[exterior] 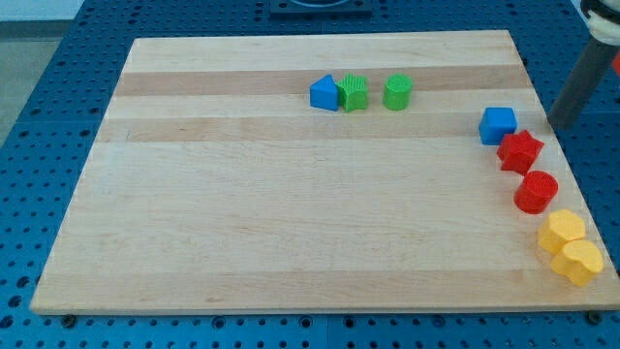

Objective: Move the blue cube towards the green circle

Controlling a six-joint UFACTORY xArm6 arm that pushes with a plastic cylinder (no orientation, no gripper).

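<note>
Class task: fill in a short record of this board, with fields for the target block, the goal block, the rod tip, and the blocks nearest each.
target: blue cube, view's right
goal: green circle block, top centre
tip: my tip, right of the blue cube, apart
beside target: red star-like block, touching
beside goal: green ridged block, blue pointed block
surface: wooden board

The straight dark rod's pale holder is cut off by the view's top and right edges; the rod itself shows nearly whole, ending at my tip [559, 124], just off the board's right edge. Well below my tip, the lower yellow plastic block [581, 262] is too rounded to name its shape.
</note>
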